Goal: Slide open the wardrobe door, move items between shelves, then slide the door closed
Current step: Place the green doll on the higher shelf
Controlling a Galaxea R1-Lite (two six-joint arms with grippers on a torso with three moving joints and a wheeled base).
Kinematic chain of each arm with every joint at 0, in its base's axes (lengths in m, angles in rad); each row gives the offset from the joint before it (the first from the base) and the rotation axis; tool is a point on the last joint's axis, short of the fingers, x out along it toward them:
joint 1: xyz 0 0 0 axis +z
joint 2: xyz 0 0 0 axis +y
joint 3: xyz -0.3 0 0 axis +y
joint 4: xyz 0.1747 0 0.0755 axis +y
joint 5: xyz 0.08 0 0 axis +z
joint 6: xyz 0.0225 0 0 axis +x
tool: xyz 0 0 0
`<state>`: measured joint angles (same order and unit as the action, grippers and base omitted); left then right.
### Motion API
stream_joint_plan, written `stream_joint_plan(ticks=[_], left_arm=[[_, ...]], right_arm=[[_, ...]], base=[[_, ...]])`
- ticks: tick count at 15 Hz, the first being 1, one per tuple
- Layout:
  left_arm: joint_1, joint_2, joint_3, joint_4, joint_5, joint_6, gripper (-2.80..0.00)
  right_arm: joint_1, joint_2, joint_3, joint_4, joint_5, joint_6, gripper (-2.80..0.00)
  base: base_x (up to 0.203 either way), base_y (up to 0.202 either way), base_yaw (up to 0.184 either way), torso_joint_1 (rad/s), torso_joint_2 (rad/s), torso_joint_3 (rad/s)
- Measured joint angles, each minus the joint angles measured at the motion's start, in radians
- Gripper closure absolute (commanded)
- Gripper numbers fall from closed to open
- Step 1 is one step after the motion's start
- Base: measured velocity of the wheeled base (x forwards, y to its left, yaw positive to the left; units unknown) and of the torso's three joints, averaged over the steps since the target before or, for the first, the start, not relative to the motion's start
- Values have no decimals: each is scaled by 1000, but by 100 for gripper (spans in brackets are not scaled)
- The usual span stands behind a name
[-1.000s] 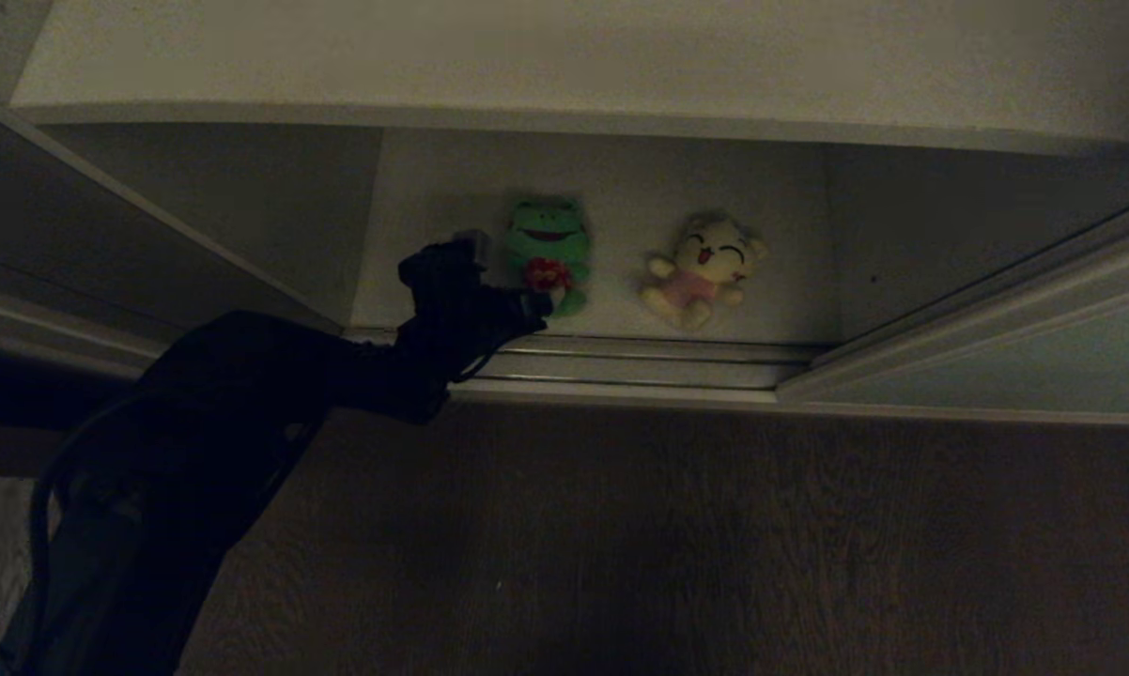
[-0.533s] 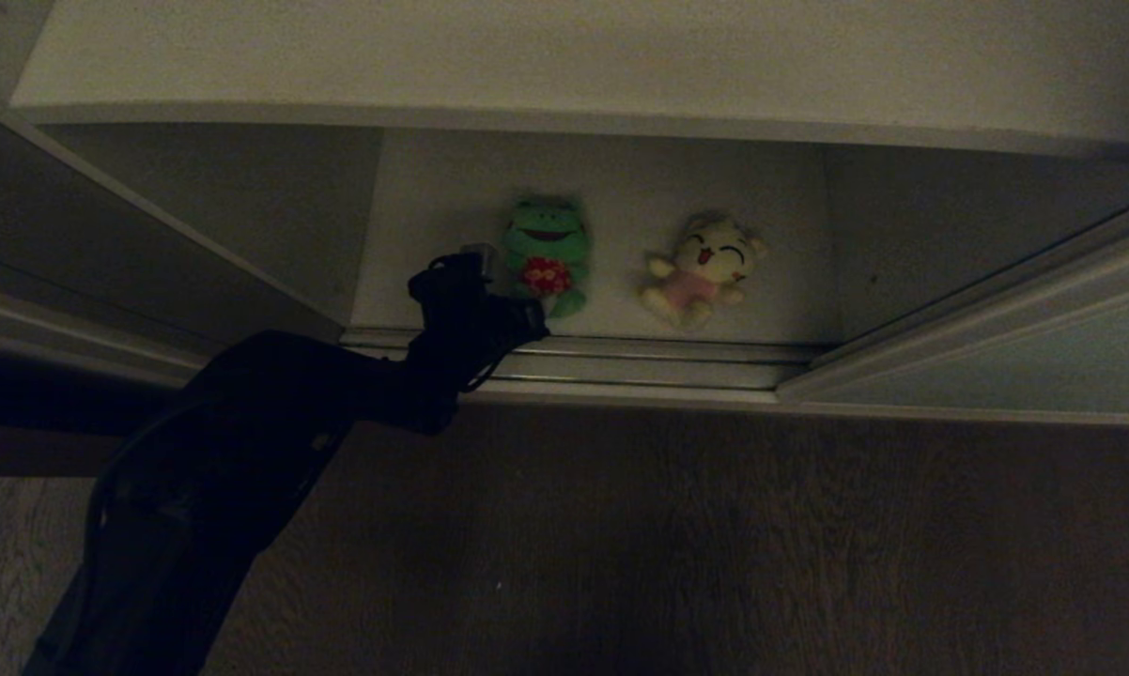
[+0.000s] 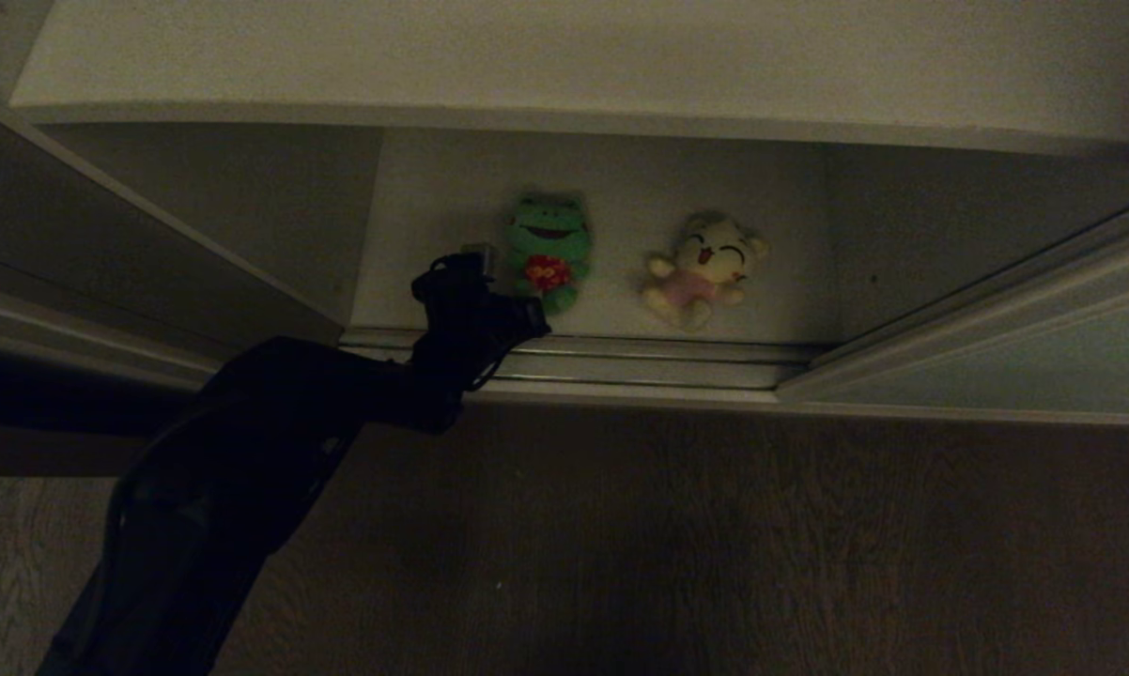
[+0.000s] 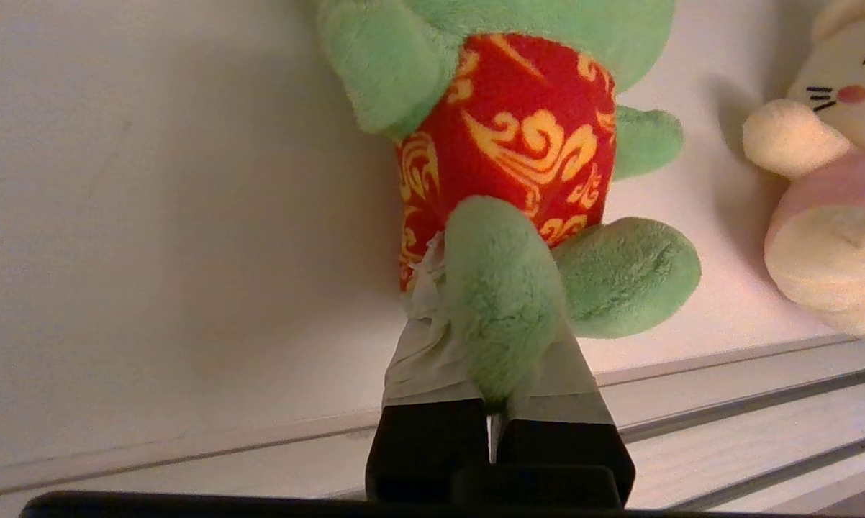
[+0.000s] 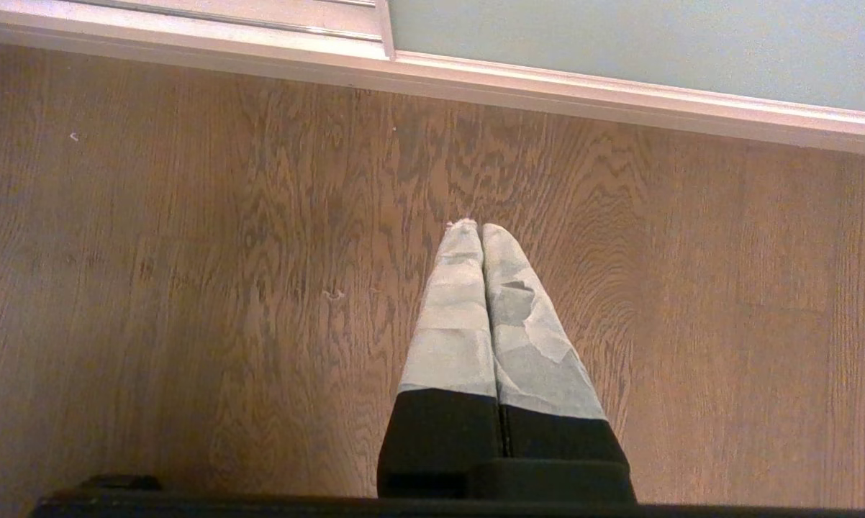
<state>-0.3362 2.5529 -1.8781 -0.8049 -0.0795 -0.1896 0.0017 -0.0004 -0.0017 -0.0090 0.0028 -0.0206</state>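
The left gripper [image 3: 518,310] reached in over the silver floor rails [image 3: 621,361] to the bottom shelf [image 3: 433,216] of the open wardrobe, its dark arm coming up from the lower left of the head view. Its taped fingers [image 4: 422,360] were clamped on one leg of the green frog [image 4: 504,216], as the left wrist view showed close up, the plush foot squeezed between them. The frog, in a red bib with yellow swirls, lay on its back on the white board, head toward the rear wall. Just to its right, apart from it, lay the cream-yellow toy [image 3: 701,268] with a pink belly, also face up; in the left wrist view its arm and belly [image 4: 828,208] showed at the edge. Above both ran the front edge of the upper shelf [image 3: 527,117]. Farther right, the sliding wardrobe door [image 3: 1025,361] stood pushed aside, its pale grey-green panel and cream frame angling in from the right. The right gripper [image 5: 481,230] hung parked over the wooden floor [image 5: 188,288] near the door's lower edge [image 5: 619,43], its taped fingers pressed together on nothing.
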Motion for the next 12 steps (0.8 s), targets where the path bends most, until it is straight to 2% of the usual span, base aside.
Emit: stream_joint_plan(ticks=[3,9,12], left_arm=[[0,-80,106,5,7,-5,0],[-8,-411,530,19,16,17,0],[-16,-629,762,82,30,19,0]], right_arm=[[0,0,0,0,0,0,0],[0,0,0,0,0,0,0],[0,0,0,0,0,0,0]], base=[[0,0,0,0,0,0],[0,0,0,0,0,0],[0,0,0,0,0,0]])
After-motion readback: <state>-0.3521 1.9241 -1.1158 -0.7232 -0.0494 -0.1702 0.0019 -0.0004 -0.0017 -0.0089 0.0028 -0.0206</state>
